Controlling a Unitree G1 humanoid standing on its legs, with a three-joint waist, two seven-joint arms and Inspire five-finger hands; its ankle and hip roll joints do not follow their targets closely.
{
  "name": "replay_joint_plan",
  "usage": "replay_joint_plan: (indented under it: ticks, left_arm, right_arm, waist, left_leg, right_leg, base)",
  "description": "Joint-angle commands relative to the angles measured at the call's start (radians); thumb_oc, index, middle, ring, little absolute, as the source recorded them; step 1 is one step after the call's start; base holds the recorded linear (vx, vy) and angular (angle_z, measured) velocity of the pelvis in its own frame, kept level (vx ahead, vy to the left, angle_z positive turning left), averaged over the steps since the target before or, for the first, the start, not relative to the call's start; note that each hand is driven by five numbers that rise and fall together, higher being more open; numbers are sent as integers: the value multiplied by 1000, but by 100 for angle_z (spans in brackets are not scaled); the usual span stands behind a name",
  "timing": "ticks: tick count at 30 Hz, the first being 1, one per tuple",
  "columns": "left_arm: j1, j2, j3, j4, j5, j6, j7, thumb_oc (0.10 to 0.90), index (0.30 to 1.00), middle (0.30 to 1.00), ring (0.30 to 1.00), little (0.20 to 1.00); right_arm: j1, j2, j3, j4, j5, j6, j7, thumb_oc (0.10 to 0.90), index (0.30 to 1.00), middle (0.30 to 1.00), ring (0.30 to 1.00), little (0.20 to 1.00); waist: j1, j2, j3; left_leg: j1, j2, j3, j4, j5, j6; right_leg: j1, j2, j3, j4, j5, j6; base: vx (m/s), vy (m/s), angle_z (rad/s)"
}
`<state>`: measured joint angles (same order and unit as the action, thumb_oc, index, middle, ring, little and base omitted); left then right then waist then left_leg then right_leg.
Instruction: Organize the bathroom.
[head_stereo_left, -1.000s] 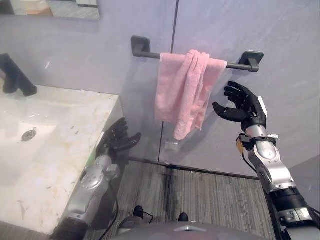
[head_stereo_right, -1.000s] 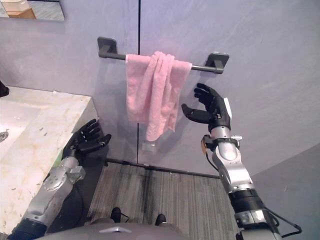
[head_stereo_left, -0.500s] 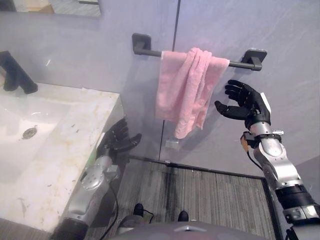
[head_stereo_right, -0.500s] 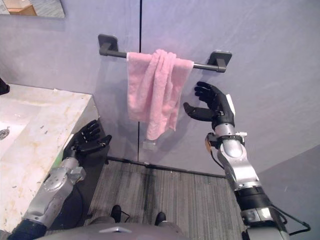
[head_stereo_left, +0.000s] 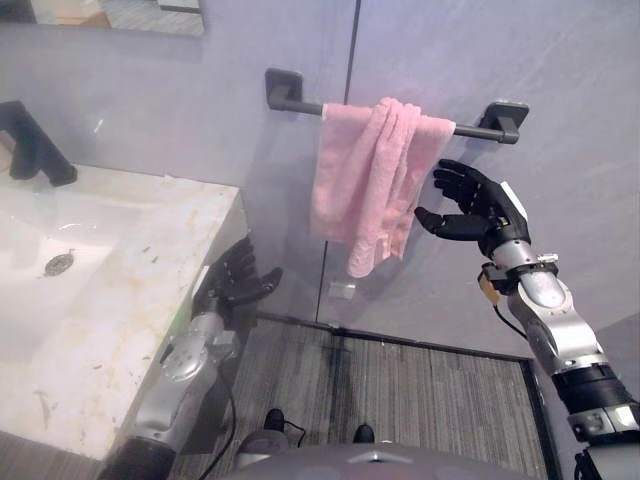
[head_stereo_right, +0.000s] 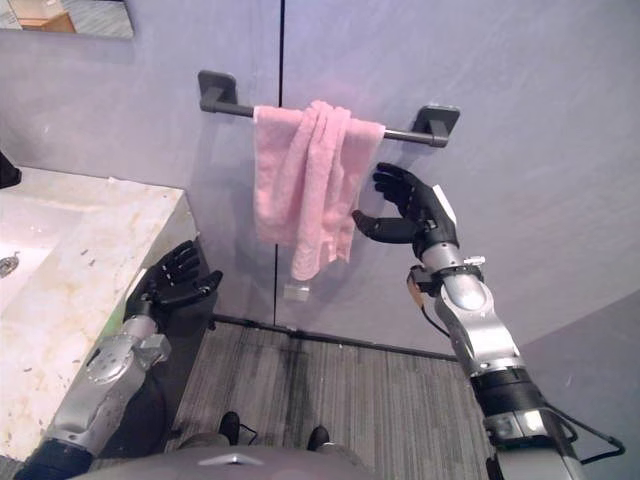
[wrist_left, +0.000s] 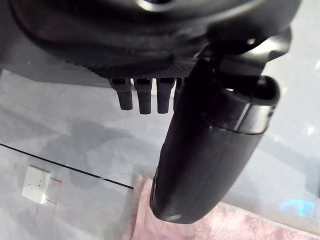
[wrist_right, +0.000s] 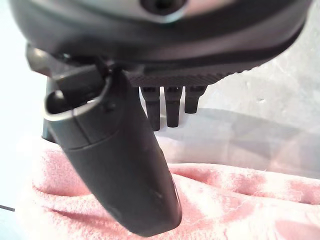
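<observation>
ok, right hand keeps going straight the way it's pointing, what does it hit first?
Most likely the pink towel on the dark bar. The right hand is open beside the towel's edge, thumb toward the cloth, with a small gap. Depth is unclear; the wall behind is close too.

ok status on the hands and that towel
Right hand open, beside the pink towel, not gripping. Left hand open, low by the counter. Towel bunched on the rail. Nothing in the way.

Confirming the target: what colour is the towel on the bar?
Pink towel, clearest in the left eye view.
</observation>
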<state>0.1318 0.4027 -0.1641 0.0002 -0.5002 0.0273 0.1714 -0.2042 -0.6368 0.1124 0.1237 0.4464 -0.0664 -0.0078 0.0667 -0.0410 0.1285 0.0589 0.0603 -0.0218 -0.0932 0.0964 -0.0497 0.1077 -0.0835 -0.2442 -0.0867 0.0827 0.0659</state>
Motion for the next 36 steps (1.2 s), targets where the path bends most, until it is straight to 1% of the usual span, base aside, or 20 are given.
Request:
replay_joint_plan:
  ticks: [1, 6, 11, 12, 13, 14, 18, 21, 26, 29, 33, 36]
  left_arm:
    - [-42, 67, -38, -92, -2, -97, -9, 800, 900, 900, 900, 900]
    - [-43, 68, -47, -84, -7, -109, -6, 800, 900, 900, 900, 900]
    - [-31, 69, -51, -86, -6, -118, -4, 800, 900, 900, 900, 900]
    - [-30, 71, -51, -85, -8, -120, -4, 800, 900, 900, 900, 900]
    - [-29, 72, -51, -83, -10, -122, -5, 800, 900, 900, 900, 900]
    - [-29, 72, -49, -79, -10, -124, -6, 800, 900, 900, 900, 900]
    - [-32, 71, -52, -75, -10, -132, 1, 800, 900, 900, 900, 900]
    - [-44, 67, -59, -70, 0, -137, 10, 800, 900, 900, 900, 900]
    - [-61, 65, -49, -71, 11, -146, 18, 800, 900, 900, 900, 900]
    - [-106, 59, -36, -67, 29, -157, 29, 800, 900, 900, 900, 900]
    - [-185, 49, -25, -61, 54, -145, 59, 800, 900, 900, 900, 900]
    - [-215, 40, -18, -57, 60, -140, 72, 800, 900, 900, 900, 900]
  right_arm:
    - [-332, 4, 37, -100, 18, -113, 53, 800, 900, 900, 900, 900]
    - [-364, 14, 66, -84, 6, -108, 42, 800, 900, 900, 900, 900]
    - [-366, 23, 62, -72, -5, -113, 7, 800, 900, 900, 900, 900]
    - [-363, 24, 61, -71, -9, -114, 0, 590, 585, 585, 585, 585]
    - [-359, 26, 60, -71, -18, -115, -8, 505, 458, 458, 458, 458]
    - [-357, 27, 61, -67, -24, -119, -15, 400, 300, 300, 300, 300]
    - [-349, 34, 63, -73, -19, -120, -25, 400, 300, 300, 300, 300]
    - [-329, 47, 63, -69, -15, -137, -38, 400, 300, 300, 300, 300]
    - [-283, 53, 54, -86, -9, -142, -27, 400, 300, 300, 300, 300]
    - [-246, 58, 54, -95, -2, -148, -23, 400, 300, 300, 300, 300]
    - [-207, 73, 59, -102, 4, -151, -10, 400, 300, 300, 300, 300]
    - [-185, 85, 59, -108, 6, -151, -5, 400, 300, 300, 300, 300]
  waist:
    - [79, -40, -56]
    - [81, -35, -59]
    - [81, -32, -59]
    - [80, -32, -59]
    - [79, -32, -59]
    - [77, -31, -59]
    - [69, -27, -58]
    - [59, -23, -58]
    - [44, -19, -62]
    - [27, -16, -66]
    - [3, -14, -73]
    - [-9, -13, -78]
  left_leg:
    - [43, -43, 21, 18, -77, 25]
    - [45, -45, 24, 18, -76, 26]
    - [44, -43, 25, 18, -76, 25]
    - [44, -43, 26, 18, -76, 25]
    - [44, -42, 27, 19, -76, 25]
    - [45, -42, 29, 19, -76, 25]
    - [47, -40, 37, 18, -76, 25]
    - [47, -37, 46, 19, -77, 25]
    - [51, -33, 59, 18, -77, 24]
    - [55, -31, 70, 15, -78, 25]
    - [61, -28, 82, 14, -79, 26]
    - [64, -27, 88, 13, -79, 25]
  right_leg:
    - [55, -17, -32, 6, -46, -1]
    - [56, -18, -31, 5, -44, -1]
    - [55, -19, -31, 6, -44, -1]
    - [55, -19, -30, 6, -44, -1]
    - [54, -20, -30, 7, -43, -1]
    - [53, -20, -28, 7, -43, -1]
    - [50, -19, -21, 7, -41, -1]
    - [46, -18, -14, 6, -40, -1]
    - [42, -17, -2, 7, -38, 0]
    - [38, -16, 7, 6, -35, 1]
    - [35, -14, 21, 8, -34, 3]
    - [32, -12, 30, 8, -33, 3]
  base:
    - [0, 0, 0]
    - [0, 0, 0]
    - [0, 0, 0]
    - [0, 0, 0]
    - [0, 0, 0]
    - [0, 0, 0]
    - [-3, -1, 1]
    - [-16, -5, 4]
    - [0, 0, 0]
    - [-4, -9, -3]
    - [6, -20, -6]
    - [2, -15, -16]
